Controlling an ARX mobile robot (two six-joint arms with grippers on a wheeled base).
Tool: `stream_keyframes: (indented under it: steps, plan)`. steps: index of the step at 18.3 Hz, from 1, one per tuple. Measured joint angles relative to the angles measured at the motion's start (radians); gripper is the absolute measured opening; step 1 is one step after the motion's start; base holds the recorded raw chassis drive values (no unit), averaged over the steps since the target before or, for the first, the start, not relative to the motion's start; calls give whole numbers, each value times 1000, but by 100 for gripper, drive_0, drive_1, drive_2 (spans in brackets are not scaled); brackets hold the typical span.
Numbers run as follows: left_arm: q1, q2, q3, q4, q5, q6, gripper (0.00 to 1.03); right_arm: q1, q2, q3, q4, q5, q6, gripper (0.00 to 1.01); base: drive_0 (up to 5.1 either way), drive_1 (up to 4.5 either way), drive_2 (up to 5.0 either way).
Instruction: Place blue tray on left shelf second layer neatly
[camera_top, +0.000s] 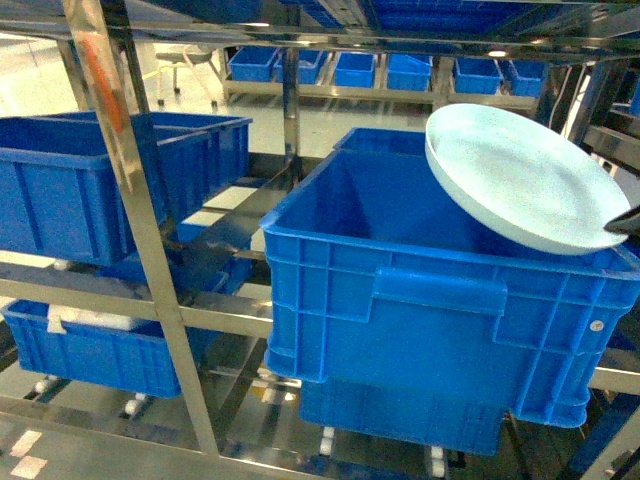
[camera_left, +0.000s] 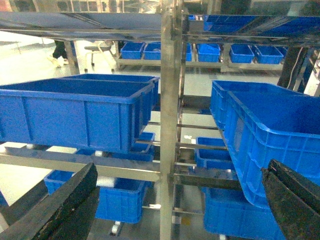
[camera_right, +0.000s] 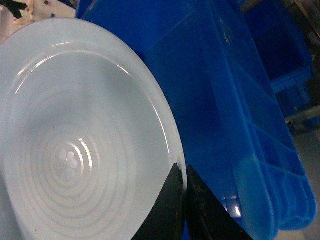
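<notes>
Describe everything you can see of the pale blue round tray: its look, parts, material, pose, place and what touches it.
The blue tray is a shallow, round, pale sky-blue dish, glossy like plastic, with a raised rim and faint concentric rings inside. It is held tilted in the air over the open top of a large blue crate on the right shelf. The right gripper pinches its rim at the edge; whether the tray touches the crate cannot be told.

No words, numbers or signs can be read anywhere in these pictures. The big crate (camera_top: 430, 300) has a small round sticker (camera_top: 596, 325) on its front, near the right end, but it is too tiny to read. Nothing is written on the tray (camera_top: 520, 175) above the crate.
</notes>
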Motion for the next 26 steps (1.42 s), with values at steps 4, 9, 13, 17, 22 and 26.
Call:
stream_keyframes:
  steps: [4, 9, 13, 17, 22, 26]
  plan:
    - [0, 0, 0, 0, 0, 0, 98, 10, 47, 98, -20, 31, 19, 2, 0, 0, 0]
    - [0, 0, 0, 0, 0, 0, 98, 24, 110, 101, 28, 120, -14, 2, 0, 0, 0]
    - [0, 0, 0, 0, 0, 0, 98, 8, 155, 101, 102, 118, -28, 2, 0, 0, 0]
    - [0, 0, 0, 0, 0, 0, 98, 10, 144, 101, 160, 79, -12, 19, 0, 0, 0]
    - [0, 0, 0, 0, 0, 0, 98, 56, 8, -3, 182, 7, 25, 69, 0, 0, 0]
    - [0, 0, 0, 0, 0, 0, 98, 49, -443, -258, -37, -143, 2, 98, 0, 0, 0]
